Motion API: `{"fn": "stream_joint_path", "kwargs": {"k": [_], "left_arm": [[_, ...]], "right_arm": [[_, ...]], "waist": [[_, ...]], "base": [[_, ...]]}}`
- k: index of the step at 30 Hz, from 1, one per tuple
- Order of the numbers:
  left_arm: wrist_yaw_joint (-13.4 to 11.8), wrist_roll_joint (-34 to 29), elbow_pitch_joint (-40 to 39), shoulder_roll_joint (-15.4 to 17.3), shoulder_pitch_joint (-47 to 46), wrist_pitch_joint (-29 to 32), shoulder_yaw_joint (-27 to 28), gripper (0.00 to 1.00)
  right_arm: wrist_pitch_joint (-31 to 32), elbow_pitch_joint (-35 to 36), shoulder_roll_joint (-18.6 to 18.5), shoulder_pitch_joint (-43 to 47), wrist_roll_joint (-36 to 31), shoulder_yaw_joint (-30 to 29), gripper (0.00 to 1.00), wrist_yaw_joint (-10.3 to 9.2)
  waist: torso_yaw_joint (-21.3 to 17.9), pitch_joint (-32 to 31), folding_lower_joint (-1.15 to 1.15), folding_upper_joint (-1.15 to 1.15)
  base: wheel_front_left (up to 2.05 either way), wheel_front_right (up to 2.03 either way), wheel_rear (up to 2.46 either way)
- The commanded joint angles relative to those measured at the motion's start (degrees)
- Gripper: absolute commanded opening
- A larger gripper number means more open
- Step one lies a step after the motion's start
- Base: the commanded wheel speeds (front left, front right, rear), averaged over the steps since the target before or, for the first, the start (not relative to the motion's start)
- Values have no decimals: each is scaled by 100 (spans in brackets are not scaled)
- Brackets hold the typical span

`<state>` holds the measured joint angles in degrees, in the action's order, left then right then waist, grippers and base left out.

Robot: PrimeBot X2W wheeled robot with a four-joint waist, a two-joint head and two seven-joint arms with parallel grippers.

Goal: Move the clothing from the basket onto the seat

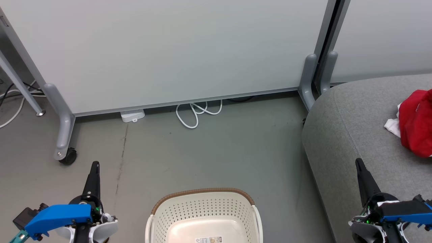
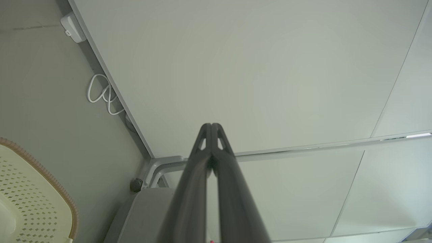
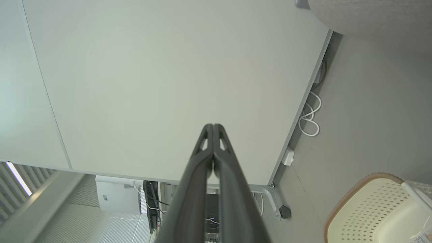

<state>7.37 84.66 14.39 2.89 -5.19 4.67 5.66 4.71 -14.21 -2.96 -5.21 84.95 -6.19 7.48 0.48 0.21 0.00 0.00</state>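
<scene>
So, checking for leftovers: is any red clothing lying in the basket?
No, the basket shows a bare base apart from its label, and the red clothing lies on the seat.

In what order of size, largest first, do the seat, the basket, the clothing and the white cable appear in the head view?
1. seat
2. basket, though the frame cuts it off
3. clothing, also cut by the edge
4. white cable

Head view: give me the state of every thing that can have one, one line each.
Basket: upright, nothing in the part that shows.
Clothing: bunched in a heap on the seat.
Seat: bears the clothing near the view's right edge.
Left gripper: shut, holding nothing.
Right gripper: shut, holding nothing.
White cable: lying slack in loose loops.
</scene>
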Motion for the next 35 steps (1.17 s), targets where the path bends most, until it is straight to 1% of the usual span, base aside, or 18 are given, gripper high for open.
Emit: {"fn": "stream_joint_path", "kwargs": {"k": [1, 17, 35], "left_arm": [[18, 114, -43, 1, -110, 39, 43, 0], [22, 804, -46, -1, -139, 215, 105, 0], [22, 777, -44, -1, -130, 213, 104, 0]], "right_arm": [[32, 25, 8, -92, 114, -19, 0, 3], [207, 26, 14, -142, 776, -45, 0, 2], [201, 25, 14, -139, 752, -42, 0, 2]], "waist": [[-3, 0, 0, 0], [-48, -4, 0, 0], [-48, -4, 0, 0]], "base": [[0, 0, 0], [0, 0, 0], [0, 0, 0]]}}
